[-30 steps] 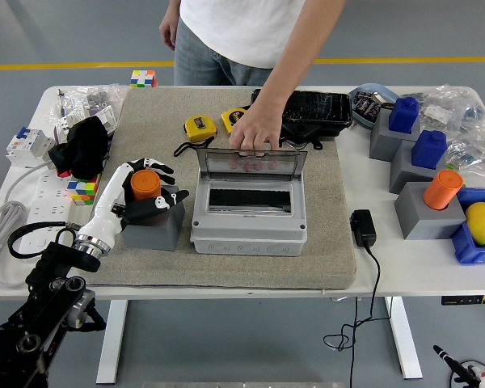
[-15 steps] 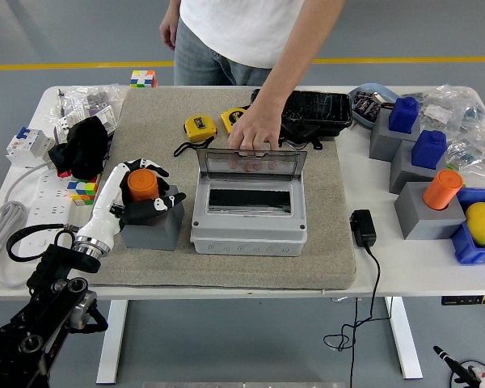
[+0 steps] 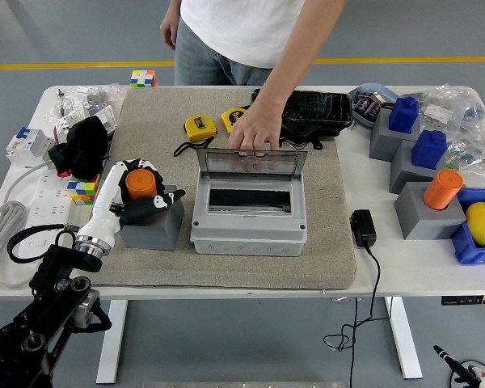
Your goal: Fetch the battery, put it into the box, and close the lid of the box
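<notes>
An orange cylindrical battery (image 3: 140, 183) stands upright in a grey holder block (image 3: 155, 229) on the left of the beige mat. My left hand (image 3: 142, 191) is wrapped around it, white and black fingers curled on both sides of the battery. The grey box (image 3: 249, 213) sits mid-mat with its clear lid (image 3: 252, 162) raised upright. A person's hand (image 3: 253, 132) at the far side holds the lid's top edge. My right hand is below the table edge at the right.
Two yellow tape measures (image 3: 200, 127) and a black case (image 3: 316, 111) lie behind the box. A black adapter (image 3: 362, 227) with cable sits right of the mat. Grey blocks with blue and orange parts (image 3: 441, 190) stand right. A power strip (image 3: 44, 194) and cube (image 3: 84, 191) lie left.
My left hand has closed in tighter around the orange battery; its fingers were more spread over it before. The person's hand and the lid have not moved.
</notes>
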Robot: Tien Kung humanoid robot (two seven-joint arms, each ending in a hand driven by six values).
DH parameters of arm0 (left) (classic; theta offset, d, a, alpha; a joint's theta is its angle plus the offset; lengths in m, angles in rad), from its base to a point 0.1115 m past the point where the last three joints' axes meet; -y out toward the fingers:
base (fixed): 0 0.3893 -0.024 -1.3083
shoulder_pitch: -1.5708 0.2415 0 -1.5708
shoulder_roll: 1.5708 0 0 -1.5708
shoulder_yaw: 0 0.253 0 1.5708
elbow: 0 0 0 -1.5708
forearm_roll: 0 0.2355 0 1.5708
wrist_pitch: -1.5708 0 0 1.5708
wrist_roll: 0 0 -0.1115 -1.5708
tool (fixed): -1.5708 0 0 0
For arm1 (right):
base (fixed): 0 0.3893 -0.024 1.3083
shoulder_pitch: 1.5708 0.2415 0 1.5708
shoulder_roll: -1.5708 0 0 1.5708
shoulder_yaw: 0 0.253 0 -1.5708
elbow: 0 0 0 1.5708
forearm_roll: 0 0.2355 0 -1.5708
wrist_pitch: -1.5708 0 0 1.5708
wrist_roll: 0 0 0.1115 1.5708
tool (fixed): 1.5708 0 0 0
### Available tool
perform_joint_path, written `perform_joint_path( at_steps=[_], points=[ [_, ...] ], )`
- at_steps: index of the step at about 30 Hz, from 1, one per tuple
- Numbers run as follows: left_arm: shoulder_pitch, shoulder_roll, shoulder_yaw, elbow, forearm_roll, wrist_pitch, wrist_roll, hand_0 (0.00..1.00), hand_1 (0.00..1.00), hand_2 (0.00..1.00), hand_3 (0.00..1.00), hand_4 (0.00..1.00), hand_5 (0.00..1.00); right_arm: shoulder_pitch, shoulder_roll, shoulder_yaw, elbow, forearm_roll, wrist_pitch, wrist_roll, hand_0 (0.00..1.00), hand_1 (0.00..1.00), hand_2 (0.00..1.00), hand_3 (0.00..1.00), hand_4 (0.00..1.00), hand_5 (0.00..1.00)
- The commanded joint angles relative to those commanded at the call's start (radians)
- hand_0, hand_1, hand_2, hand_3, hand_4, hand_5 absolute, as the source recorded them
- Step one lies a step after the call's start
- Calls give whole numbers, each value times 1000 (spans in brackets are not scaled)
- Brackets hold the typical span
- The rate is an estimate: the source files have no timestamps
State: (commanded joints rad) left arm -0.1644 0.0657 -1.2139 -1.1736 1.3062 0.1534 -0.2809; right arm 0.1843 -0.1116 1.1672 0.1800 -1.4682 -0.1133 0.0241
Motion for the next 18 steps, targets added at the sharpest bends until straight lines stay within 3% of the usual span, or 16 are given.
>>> perform_joint_path(
  at_steps=[1,2,18],
  points=[
    [0,0,0,0,-6,1,-1,114,140,169,174,936,2,0,0,-1,0,1,0,0,881,854,804,844,998,998],
    [0,0,0,0,-9,1,-1,79,100,133,138,860,93,0,0,-2,0,2,0,0,880,854,804,844,998,998],
    [-4,-3,-2,-13,-28,15,-5,77,88,123,127,822,152,0,-1,-1,0,3,-1,1,881,854,804,844,998,998]
  ],
)
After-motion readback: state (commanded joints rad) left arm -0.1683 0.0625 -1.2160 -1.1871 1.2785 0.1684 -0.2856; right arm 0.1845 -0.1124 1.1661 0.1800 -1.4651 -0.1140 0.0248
